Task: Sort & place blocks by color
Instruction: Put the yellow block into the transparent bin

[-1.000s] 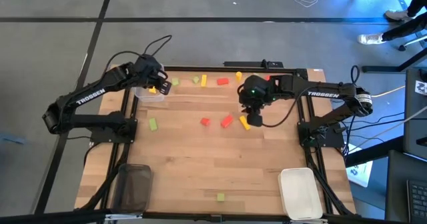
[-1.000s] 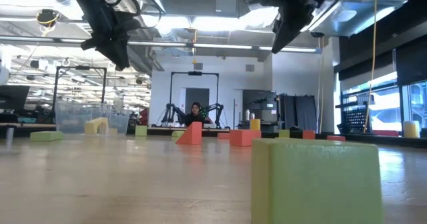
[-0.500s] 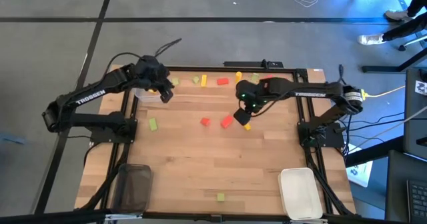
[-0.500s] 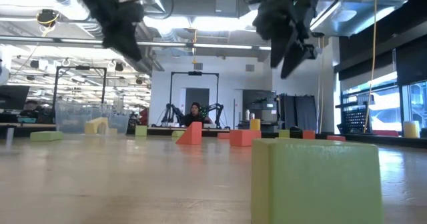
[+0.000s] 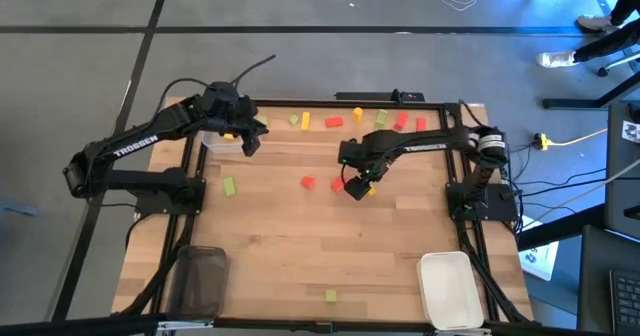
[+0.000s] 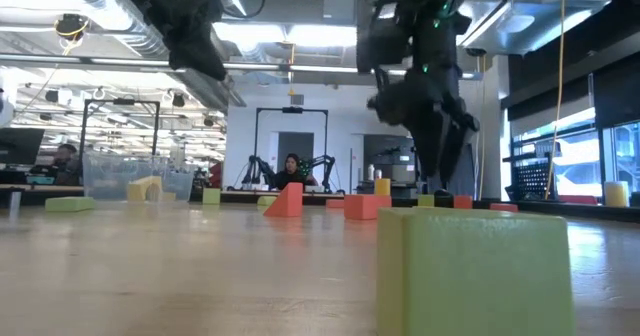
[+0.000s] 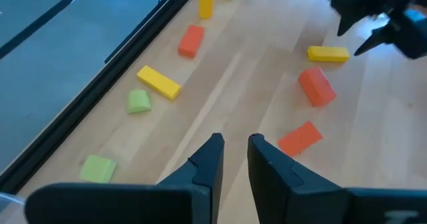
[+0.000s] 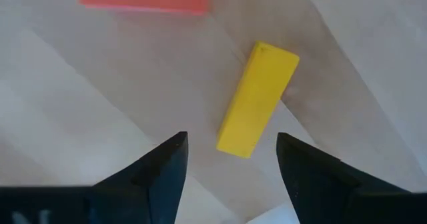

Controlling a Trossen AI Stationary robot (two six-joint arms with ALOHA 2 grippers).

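Small red, yellow and light green blocks lie scattered on the wooden table (image 5: 400,236), most near the far edge. My right gripper (image 8: 231,139) is open, points down and hangs low over a yellow block (image 8: 257,99) lying flat mid-table (image 5: 368,188). Its fingers stand either side of the block's near end without touching. Two red blocks (image 5: 338,184) (image 5: 308,183) lie just left of it. My left gripper (image 7: 235,147) hovers by the clear tray (image 5: 222,144) at the far left, with a narrow gap between its fingers and nothing in it. A yellow block (image 5: 230,134) shows in that tray.
A dark tray (image 5: 200,281) stands at the near left and a white tray (image 5: 450,288) at the near right. Single green blocks lie at the left (image 5: 229,186) and at the near edge (image 5: 330,295); the near one fills the low view's foreground (image 6: 470,271). A person sits far behind the table.
My right gripper has come down from well above the table toward the yellow block, shifting slightly toward the table's near edge and rolling about its own axis. My left gripper has turned and tipped by the clear tray, drifting slightly toward the right. No block has moved.
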